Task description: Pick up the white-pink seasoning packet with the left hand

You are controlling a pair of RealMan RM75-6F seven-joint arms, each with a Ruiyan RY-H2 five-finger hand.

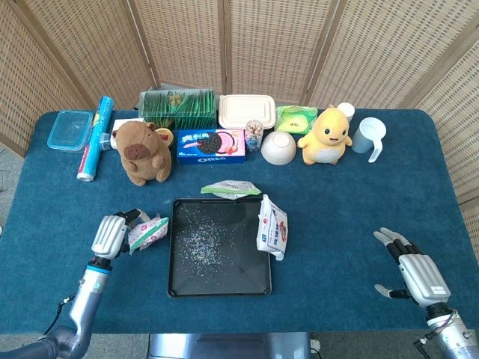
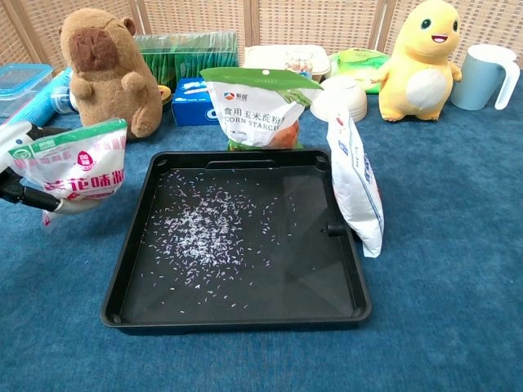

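Note:
My left hand [image 1: 112,235] grips the white-pink seasoning packet [image 1: 147,231] just left of the black tray [image 1: 183,284]. In the chest view the packet [image 2: 75,166] hangs upright with its pink lettering facing me, and only the fingers [image 2: 23,196] of the left hand show at the left edge. My right hand [image 1: 413,268] hovers open above the cloth at the front right, with nothing in it.
A corn starch bag [image 2: 255,106] stands at the tray's far edge and a white-blue bag [image 2: 357,184] leans on the tray's right rim. Across the back stand a capybara plush [image 1: 142,152], an Oreo box [image 1: 211,144], a bowl [image 1: 278,147], a yellow duck toy [image 1: 328,135] and a cup [image 1: 367,137].

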